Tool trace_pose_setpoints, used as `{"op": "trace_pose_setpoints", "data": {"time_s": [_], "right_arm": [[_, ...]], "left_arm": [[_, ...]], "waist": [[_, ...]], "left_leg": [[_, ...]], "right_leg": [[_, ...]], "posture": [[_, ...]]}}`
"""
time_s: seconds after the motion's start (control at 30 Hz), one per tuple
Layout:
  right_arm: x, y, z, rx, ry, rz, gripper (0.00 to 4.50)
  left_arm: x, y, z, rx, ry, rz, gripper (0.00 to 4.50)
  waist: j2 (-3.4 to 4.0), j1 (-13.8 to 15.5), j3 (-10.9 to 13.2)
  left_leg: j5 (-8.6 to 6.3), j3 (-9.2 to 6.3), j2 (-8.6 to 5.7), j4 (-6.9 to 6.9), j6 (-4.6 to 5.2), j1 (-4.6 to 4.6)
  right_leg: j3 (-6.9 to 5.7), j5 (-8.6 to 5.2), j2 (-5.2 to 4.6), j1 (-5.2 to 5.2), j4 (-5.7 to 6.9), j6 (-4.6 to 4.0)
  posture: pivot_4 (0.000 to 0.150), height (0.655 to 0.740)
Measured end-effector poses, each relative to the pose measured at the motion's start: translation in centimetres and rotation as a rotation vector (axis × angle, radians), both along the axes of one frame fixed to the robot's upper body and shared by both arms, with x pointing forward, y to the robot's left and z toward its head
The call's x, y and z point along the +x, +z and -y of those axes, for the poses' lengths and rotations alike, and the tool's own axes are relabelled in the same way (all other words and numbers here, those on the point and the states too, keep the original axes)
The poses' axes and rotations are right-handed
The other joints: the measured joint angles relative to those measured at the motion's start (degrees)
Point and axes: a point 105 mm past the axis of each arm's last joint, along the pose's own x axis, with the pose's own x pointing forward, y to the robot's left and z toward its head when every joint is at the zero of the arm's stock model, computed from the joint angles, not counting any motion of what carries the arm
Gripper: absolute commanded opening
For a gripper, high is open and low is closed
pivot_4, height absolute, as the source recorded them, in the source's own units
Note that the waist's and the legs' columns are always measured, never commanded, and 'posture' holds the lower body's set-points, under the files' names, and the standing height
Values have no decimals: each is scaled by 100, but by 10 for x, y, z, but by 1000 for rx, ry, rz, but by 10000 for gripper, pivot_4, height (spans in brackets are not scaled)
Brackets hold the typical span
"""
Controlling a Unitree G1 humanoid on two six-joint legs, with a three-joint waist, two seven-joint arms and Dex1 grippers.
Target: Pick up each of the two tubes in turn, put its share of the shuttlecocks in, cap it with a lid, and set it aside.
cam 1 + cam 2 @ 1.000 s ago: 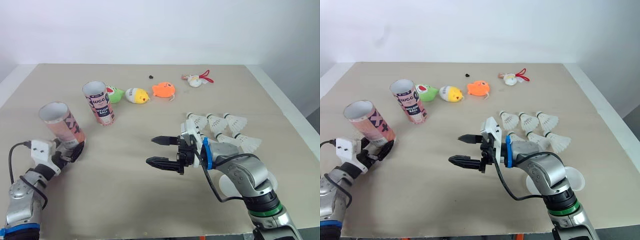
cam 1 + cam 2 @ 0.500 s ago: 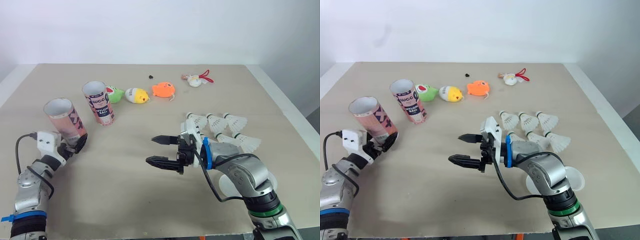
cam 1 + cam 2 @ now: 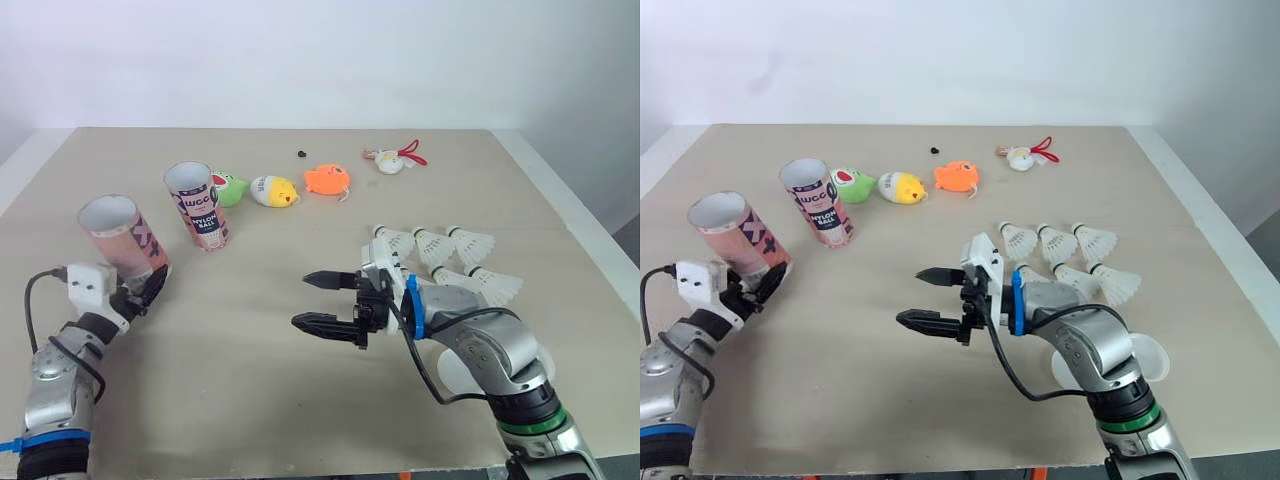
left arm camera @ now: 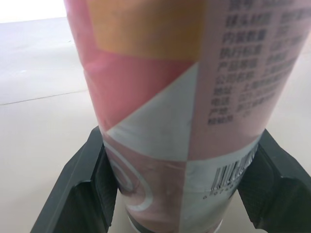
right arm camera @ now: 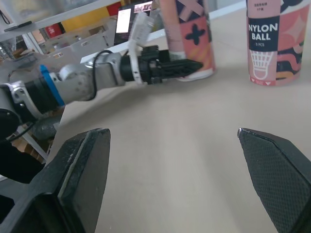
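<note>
the left pincer point(image 3: 148, 288) is clamped on the lower end of a pink patterned tube point(image 3: 125, 240), one black finger on each side of the wall, as the left wrist view shows. the tube is held over the tabletop point(image 3: 250, 400) on the robot's left. its long axis is tilted, with the open mouth up and leaning away from the middle of the tabletop. the second tube point(image 3: 200, 205) stands upright further back, beside some small toys.

the right pincer point(image 3: 300, 301) hovers near the centre with its fingers wide apart and nothing between them. its tips point toward the robot's left, at the held tube.

the shuttlecocks point(image 3: 455, 260) lie in a cluster on the robot's right, just behind and beside the right wrist. they sit on the side away from the fingertips, and well apart from the tube. their cork ends point toward the robot's left, so each one's long axis runs roughly in line with the pincer.

the right arm is clearly the nearer one. reaching a shuttlecock likely means drawing back and turning toward the cluster, not going forward — then crossing to a mouth that leans the other way.

a white lid point(image 3: 1152, 358) lies by the right forearm.
</note>
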Motion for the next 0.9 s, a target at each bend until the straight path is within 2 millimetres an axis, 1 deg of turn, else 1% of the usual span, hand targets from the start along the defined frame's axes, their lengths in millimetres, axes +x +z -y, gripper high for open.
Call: {"op": "trace_pose_setpoints", "data": {"time_s": [0.07, 0.13, 0.23, 0.27, 0.33, 0.37, 0.43, 0.53, 0.63, 0.73, 0.8, 0.9], "right_arm": [[-3, 3, 8, 3, -9, 0, 45000], [-10, 10, 13, 16, 3, 7, 45000], [-26, 20, 20, 24, 33, 26, 45000], [-33, 20, 23, 11, 37, 25, 45000], [-36, 17, 25, -5, 26, 19, 45000], [-40, 11, 29, -39, 6, 7, 45000], [-41, 6, 36, -80, -40, 4, 45000], [-39, 4, 49, -141, -141, 36, 45000], [-34, 4, 62, -195, -247, 74, 45000], [-31, 3, 73, -244, -364, 118, 45000], [-35, -2, 76, -267, -412, 121, 45000], [-41, -1, 82, -240, -489, 111, 45000]], "left_arm": [[-5, 7, 2, 57, -68, -18, 27973], [-9, 12, 7, 139, -159, -53, 27973], [-17, 13, 33, 310, -387, -149, 27973], [-20, 11, 45, 353, -477, -187, 27973], [-20, 12, 54, 363, -528, -201, 27973], [-19, 14, 62, 381, -582, -226, 27973], [-16, 19, 68, 416, -637, -253, 27973], [-11, 26, 79, 461, -715, -286, 27973], [-12, 24, 81, 515, -779, -365, 27973], [-11, 28, 86, 553, -830, -401, 27973], [-10, 28, 88, 554, -842, -413, 27973], [-9, 28, 92, 575, -862, -411, 27973]], "waist": [[0, 1, 1], [1, 7, 2], [8, 8, 7], [9, 6, 7], [10, 5, 8], [7, 5, 9], [9, 5, 11], [10, 5, 11], [9, -2, 11], [10, 3, 11], [10, 5, 12], [10, 7, 11]], "left_leg": [[0, -1, -3, -1, 0, -1], [0, -4, -4, -1, 0, -1], [0, -2, -8, -2, 0, 2], [0, 2, -7, -3, 0, 4], [0, 2, -8, -2, 0, 3], [0, -1, -10, -2, 0, 1], [0, 0, -8, -2, 0, 1], [0, -3, -9, -3, 0, -2], [0, -1, -8, -4, 0, -2], [0, -4, -9, -7, 0, -2], [-1, -5, -8, -7, 1, -4], [-2, -5, -10, -7, 1, -5]], "right_leg": [[0, -6, 0, -4, 6, -2], [-2, -12, -1, -4, 8, 0], [-3, -24, -10, -3, 10, 11], [-3, -26, -13, -3, 10, 12], [-4, -25, -14, -4, 10, 13], [-5, -26, -12, -5, 11, 13], [-4, -26, -9, -7, 11, 12], [-3, -27, -3, -8, 13, 14], [2, -29, 2, -12, 13, 14], [1, -34, 3, -12, 14, 14], [1, -36, 4, -12, 14, 14], [1, -37, 1, -11, 14, 16]], "posture": [[1500, 7400], [1500, 7400], [1500, 7400], [1500, 7400], [1500, 7400], [1500, 7400], [1500, 7400], [1500, 7400], [1500, 7400], [1500, 7400], [1500, 7400], [1500, 7400]]}}
